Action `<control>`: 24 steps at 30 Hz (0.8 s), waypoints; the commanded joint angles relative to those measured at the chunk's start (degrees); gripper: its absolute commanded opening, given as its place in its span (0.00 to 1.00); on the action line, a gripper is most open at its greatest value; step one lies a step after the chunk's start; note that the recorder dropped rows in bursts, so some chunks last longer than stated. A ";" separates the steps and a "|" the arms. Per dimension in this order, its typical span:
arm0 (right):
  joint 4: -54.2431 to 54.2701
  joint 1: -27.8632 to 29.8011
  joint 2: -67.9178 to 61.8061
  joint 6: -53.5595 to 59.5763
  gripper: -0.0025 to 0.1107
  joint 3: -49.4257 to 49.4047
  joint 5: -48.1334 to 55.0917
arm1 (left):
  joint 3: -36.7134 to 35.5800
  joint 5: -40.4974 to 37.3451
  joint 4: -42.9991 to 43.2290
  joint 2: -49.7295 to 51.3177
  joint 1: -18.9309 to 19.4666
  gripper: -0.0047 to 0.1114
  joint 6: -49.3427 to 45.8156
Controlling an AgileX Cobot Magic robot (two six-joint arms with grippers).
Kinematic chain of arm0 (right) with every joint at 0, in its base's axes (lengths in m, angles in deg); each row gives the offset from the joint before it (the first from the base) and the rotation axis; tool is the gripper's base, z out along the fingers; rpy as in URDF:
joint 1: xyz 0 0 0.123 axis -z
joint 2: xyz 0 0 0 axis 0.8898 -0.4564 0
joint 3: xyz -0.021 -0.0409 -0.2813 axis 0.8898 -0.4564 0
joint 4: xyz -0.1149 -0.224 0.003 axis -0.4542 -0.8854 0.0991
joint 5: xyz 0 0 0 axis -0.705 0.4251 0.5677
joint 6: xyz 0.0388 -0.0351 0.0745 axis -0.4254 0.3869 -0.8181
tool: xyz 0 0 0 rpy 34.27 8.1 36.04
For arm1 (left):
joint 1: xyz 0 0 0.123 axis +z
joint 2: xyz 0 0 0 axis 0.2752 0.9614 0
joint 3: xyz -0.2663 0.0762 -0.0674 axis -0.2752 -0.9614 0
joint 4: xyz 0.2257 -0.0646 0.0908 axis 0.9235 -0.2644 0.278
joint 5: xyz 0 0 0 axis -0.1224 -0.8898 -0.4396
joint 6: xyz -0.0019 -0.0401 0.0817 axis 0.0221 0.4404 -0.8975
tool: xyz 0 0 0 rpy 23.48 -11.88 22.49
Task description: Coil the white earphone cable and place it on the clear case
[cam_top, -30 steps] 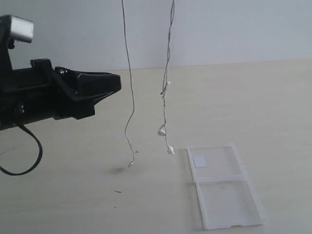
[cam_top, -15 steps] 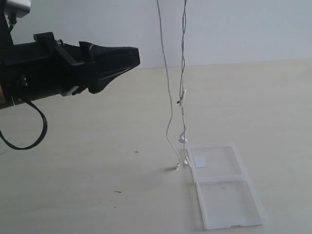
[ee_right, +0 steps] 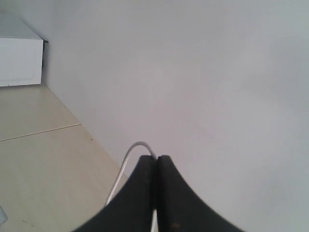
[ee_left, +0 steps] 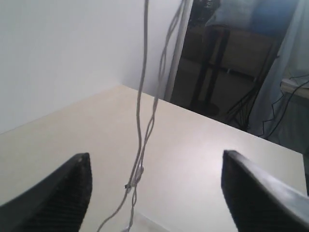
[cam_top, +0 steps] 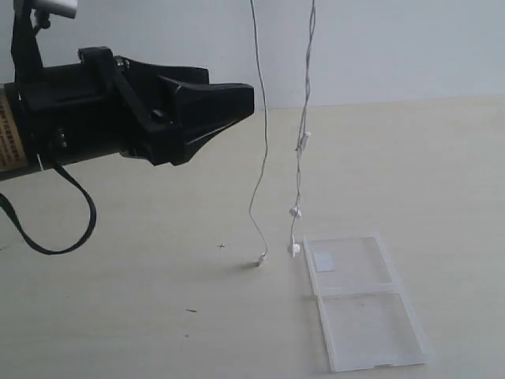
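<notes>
The white earphone cable [cam_top: 301, 150] hangs in two strands from above the exterior view's top edge, its plug end and earbuds dangling just above the table beside the clear case [cam_top: 360, 301]. The case lies open and flat, a white sticker in its far half. My right gripper [ee_right: 157, 158] is shut on the white earphone cable [ee_right: 124, 164], which loops over its tips; it is out of the exterior view. My left gripper [cam_top: 246, 99] hovers high at the left, open, its tips short of the strands. The strands [ee_left: 143, 121] hang ahead of its spread fingers [ee_left: 67, 193].
The pale tabletop [cam_top: 142, 300] spreads around the case with a few dark specks on it. A white wall [cam_top: 394, 47] backs the table. A black cable loop [cam_top: 55, 237] droops under the left arm.
The left gripper has risen and moved right toward the hanging strands. The cable has shifted right; its ends swung toward the case and now hang just left of it.
</notes>
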 commanded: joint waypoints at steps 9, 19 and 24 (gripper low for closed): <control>1.45 0.15 0.16 -0.36 0.02 0.52 -0.23 | 5.63 -3.57 -0.79 8.32 -0.36 0.66 -3.60; 1.45 0.15 0.16 -0.36 0.02 0.52 -0.23 | 9.19 -2.36 -0.27 10.65 -2.72 0.66 -3.12; 0.81 0.15 0.16 -0.45 0.02 0.52 -0.23 | 9.19 -3.38 -0.27 11.18 -5.56 0.65 -2.76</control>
